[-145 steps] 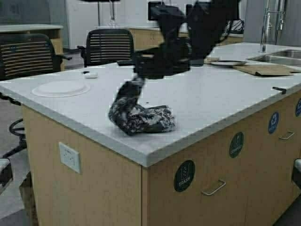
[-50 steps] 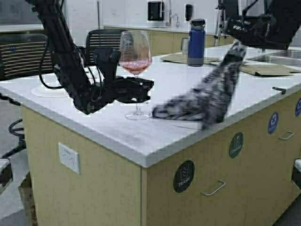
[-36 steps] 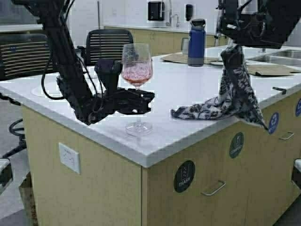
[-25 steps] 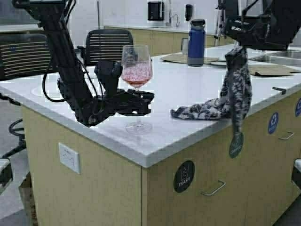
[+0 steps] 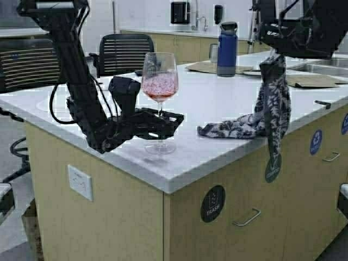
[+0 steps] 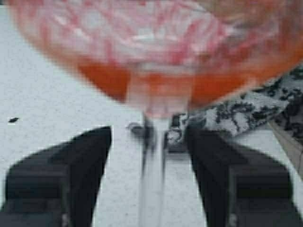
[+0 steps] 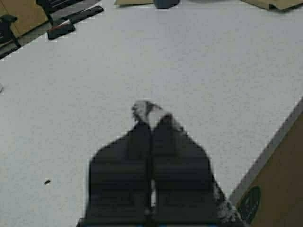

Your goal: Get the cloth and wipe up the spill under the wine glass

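The right gripper [image 5: 274, 54] hangs high over the counter's [image 5: 217, 103] right edge, its 2 fingers pressed together on a top corner of the cloth [image 5: 266, 111]; the right wrist view shows a tuft of fabric [image 7: 147, 112] poking out between the closed fingers. From that pinch the cloth drops straight down as a long vertical strip. Its lower end trails over the counter's front edge, while a folded tail lies flat on the top and points toward the robot's left.

That tail stops short of the wine glass [image 5: 160, 98], which stands well to the left of the cloth with bare counter between them. The left gripper [image 5: 171, 122] is at the glass: its 2 fingers [image 6: 85, 161] are spread on either side of the stem [image 6: 152, 175], below the bowl, not visibly touching it.

So the wiping spot under the glass lies to the left of the right gripper and lower, and the cloth probably has to travel leftward and down to reach it.
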Tool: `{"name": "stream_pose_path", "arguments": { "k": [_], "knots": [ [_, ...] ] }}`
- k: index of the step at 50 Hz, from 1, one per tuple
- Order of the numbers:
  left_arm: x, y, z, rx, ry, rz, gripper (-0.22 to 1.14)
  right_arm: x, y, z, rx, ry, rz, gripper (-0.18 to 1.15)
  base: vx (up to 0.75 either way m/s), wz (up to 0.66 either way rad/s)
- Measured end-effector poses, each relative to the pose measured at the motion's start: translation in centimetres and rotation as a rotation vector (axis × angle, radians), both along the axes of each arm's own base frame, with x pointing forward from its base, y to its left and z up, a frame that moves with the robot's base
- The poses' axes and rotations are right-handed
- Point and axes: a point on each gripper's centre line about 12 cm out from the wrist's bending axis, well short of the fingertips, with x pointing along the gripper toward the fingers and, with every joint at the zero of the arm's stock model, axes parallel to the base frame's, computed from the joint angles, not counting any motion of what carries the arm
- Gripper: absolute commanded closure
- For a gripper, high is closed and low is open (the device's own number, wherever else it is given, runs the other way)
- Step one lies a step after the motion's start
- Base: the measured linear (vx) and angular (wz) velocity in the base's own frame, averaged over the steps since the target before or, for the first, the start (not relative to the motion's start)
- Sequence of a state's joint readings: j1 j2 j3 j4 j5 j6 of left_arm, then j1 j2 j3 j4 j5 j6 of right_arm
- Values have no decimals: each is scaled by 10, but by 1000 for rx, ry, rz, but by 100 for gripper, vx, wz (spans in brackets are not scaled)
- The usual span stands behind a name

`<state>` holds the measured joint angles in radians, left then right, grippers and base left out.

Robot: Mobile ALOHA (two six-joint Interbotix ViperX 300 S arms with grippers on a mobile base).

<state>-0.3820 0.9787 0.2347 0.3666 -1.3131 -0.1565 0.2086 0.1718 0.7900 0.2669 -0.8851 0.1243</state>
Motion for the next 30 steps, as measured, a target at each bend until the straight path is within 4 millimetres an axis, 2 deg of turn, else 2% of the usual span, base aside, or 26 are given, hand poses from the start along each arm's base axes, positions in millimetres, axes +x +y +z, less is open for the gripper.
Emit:
{"name": "stream_pose_path", "arguments": {
  "k": [9,17,30],
  "knots": [
    [-14,7,-5,-4,14,11,4,-5,-1,-2,-3,9,0,91,0,0],
    [-33,20,6,-36,-31,18,4,-18,-4,-6,-9,33,-2,91,0,0],
    [-88,43,14,-53,-34,29,4,-46,-10,-17,-19,87,-2,91,0,0]
  ]
}}
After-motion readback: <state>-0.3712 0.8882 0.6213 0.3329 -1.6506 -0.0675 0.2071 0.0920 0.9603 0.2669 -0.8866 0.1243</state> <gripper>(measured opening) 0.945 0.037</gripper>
